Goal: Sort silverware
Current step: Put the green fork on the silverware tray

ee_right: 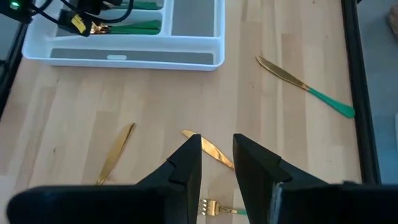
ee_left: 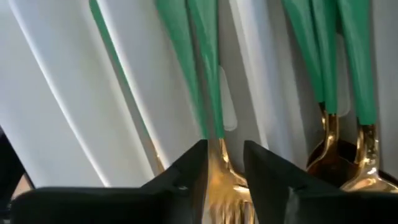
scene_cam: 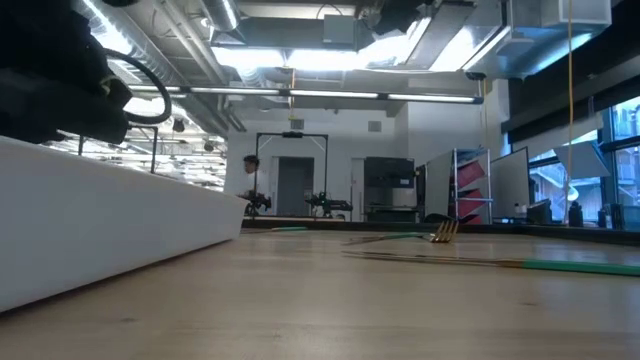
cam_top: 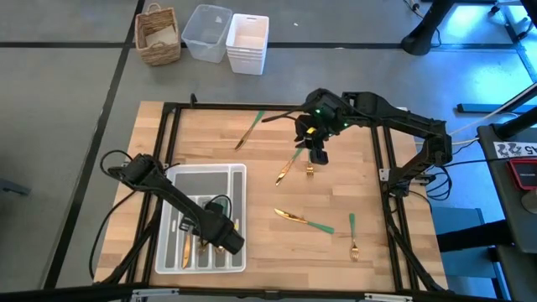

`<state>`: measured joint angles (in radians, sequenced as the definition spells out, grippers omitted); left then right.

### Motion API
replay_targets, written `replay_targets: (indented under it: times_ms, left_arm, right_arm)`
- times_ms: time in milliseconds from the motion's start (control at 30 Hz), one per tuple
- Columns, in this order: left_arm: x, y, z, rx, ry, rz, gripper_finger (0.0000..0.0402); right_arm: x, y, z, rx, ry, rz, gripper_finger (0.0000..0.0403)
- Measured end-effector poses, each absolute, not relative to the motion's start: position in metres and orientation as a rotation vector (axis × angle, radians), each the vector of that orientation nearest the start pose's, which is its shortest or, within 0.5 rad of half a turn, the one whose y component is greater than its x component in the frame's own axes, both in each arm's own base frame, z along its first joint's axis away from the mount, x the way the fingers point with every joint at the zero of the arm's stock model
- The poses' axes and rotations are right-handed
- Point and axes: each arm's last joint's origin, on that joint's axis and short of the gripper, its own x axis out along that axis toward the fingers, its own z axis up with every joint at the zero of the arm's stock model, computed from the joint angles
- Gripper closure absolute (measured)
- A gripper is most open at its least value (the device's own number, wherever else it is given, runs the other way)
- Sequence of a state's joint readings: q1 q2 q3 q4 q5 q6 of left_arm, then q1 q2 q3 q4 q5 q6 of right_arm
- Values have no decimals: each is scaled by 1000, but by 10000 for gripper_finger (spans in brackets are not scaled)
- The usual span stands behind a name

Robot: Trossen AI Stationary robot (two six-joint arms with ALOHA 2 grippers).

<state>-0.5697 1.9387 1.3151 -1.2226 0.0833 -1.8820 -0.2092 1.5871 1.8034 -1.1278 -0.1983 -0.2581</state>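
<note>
Across the wooden table (cam_top: 252,218) we keep both arms at work, and the white compartmented tray (cam_top: 239,180) sits at the near-left part of it. Our left arm reaches down into that tray, and our left gripper (ee_left: 224,163) hangs low over a slot with its fingers slightly parted on either side of a gold fork (ee_left: 221,171) lying there; whether they press on it or have let go we cannot tell. Beside that fork, more green-handled pieces (ee_left: 348,62) lie in the next slot, their gold heads toward our fingers. Our right arm stretches from the right edge toward the middle of the far half, and our right gripper (ee_right: 217,158) hovers above the bare wood with its fingers apart and nothing between them. Beneath it lie a gold knife (ee_right: 208,149) and a small fork (ee_right: 214,208), with another gold piece (ee_right: 118,152) near them. Farther toward the near side we see a knife (cam_top: 304,220) with a green handle and a fork (cam_top: 353,237) close by it. One more piece (cam_top: 250,130) lies near the far edge.
</note>
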Motion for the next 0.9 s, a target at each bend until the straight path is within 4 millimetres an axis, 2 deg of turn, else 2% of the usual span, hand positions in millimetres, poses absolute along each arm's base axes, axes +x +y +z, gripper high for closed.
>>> replay_targets:
  times_ms: [133,333,433,567,733,900]
  left_arm:
    - [270,-176,176,-887,1473,1192,292]
    - [265,-168,230,-908,1325,972,303]
    - [258,-156,261,-895,1206,862,311]
    - [251,-131,298,-865,985,752,323]
    - [245,-85,329,-726,731,794,338]
    - [270,-34,339,-701,612,802,352]
  right_arm:
    - [304,-59,403,-67,891,83,308]
    - [302,-59,403,-76,895,85,308]
    - [296,-58,406,-118,901,103,308]
    - [283,-56,416,-209,876,124,308]
    - [265,-56,430,-337,855,33,308]
    - [246,-70,441,-377,858,-119,308]
